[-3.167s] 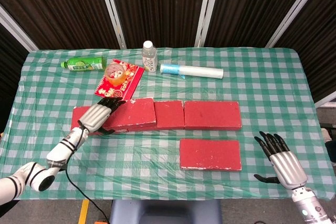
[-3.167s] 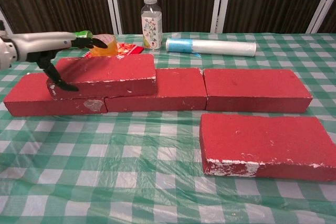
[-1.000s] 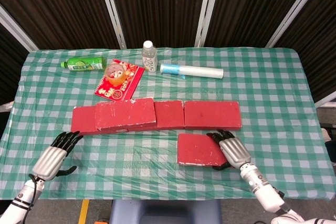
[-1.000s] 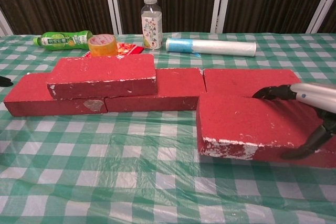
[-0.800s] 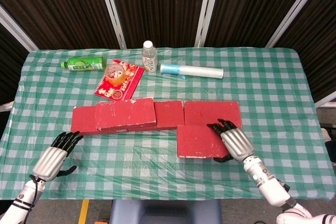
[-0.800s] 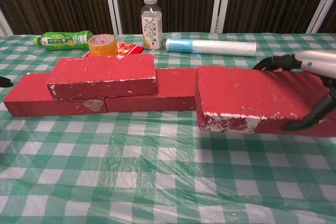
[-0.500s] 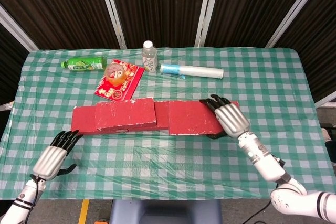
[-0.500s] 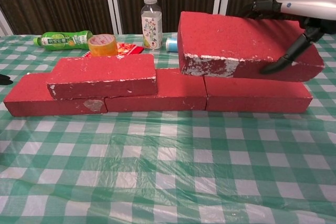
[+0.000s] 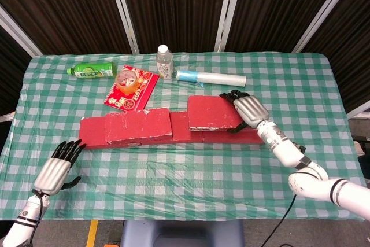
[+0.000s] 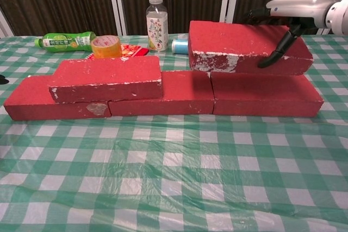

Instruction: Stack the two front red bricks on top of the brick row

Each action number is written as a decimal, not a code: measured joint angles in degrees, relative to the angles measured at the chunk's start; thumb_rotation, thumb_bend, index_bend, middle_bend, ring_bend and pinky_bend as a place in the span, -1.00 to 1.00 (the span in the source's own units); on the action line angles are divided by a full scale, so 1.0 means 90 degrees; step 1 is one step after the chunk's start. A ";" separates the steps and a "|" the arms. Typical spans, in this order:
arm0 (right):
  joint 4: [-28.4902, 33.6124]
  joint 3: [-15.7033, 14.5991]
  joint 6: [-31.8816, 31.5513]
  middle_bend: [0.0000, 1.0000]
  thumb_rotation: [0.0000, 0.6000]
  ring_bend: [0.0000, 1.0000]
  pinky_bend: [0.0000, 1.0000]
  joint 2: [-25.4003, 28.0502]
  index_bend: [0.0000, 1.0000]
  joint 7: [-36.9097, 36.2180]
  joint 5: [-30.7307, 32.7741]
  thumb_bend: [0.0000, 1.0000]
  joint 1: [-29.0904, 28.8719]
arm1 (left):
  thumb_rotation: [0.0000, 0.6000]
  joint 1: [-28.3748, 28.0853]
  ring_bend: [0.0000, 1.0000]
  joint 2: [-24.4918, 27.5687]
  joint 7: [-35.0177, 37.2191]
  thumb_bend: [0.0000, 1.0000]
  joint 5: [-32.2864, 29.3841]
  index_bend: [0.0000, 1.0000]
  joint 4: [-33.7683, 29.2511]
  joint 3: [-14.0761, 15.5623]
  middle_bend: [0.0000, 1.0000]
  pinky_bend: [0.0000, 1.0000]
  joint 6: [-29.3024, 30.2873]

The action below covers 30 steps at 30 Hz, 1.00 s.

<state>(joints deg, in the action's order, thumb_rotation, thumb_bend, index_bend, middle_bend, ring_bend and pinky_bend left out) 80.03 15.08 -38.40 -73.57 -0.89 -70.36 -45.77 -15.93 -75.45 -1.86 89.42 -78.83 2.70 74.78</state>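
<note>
A row of red bricks [image 9: 179, 134] runs across the middle of the table, and one red brick [image 9: 137, 125] lies stacked on its left part [image 10: 106, 77]. My right hand [image 9: 247, 110] grips a second red brick [image 9: 211, 113] by its right end, fingers over the top and thumb on the front face [image 10: 285, 17]. That brick [image 10: 239, 44] hangs in the air above the row's right brick [image 10: 266, 99], not yet resting there. My left hand [image 9: 55, 169] lies open near the front left edge, holding nothing.
Behind the row stand a green bottle [image 9: 92, 70], a tape roll [image 9: 126, 79] on a red booklet [image 9: 139, 88], a water bottle [image 9: 164, 62] and a rolled plastic sheet [image 9: 211, 78]. The checked tablecloth [image 9: 185, 172] stretches in front of the row.
My right hand took the front brick off the table and carried it up and back over the row's right part. My left hand let go of the left brick and drew back.
</note>
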 measured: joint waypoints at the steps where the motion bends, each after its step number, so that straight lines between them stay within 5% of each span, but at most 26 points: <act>1: -0.0083 -0.0022 0.0049 -0.42 1.00 -0.61 -0.36 -0.0039 -0.24 -0.0118 -0.0060 -0.76 -0.0030 | 1.00 0.0000 -1.00 -0.0006 -0.0014 -0.50 -0.0008 -1.00 0.0000 -0.0005 -1.00 -0.89 -0.0007; 10: -0.0751 -0.0290 0.0421 -0.42 1.00 -0.61 -0.36 -0.0506 -0.25 -0.0761 -0.0497 -0.76 -0.0372 | 1.00 0.0015 -1.00 -0.0025 -0.0050 -0.50 0.0004 -1.00 -0.0026 -0.0028 -1.00 -0.89 0.0013; 30: -0.0772 -0.0382 0.0399 -0.42 1.00 -0.61 -0.36 -0.0745 -0.28 -0.0142 0.0099 -0.76 -0.0621 | 1.00 0.0000 -1.00 0.0035 0.0170 -0.50 0.0041 -1.00 0.0023 -0.0050 -1.00 -0.89 -0.0024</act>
<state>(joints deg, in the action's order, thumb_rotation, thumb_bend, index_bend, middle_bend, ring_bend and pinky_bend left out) 73.09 11.65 -34.81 -80.28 -2.16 -69.47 -51.36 -15.93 -75.13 -0.33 89.79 -78.63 2.25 74.57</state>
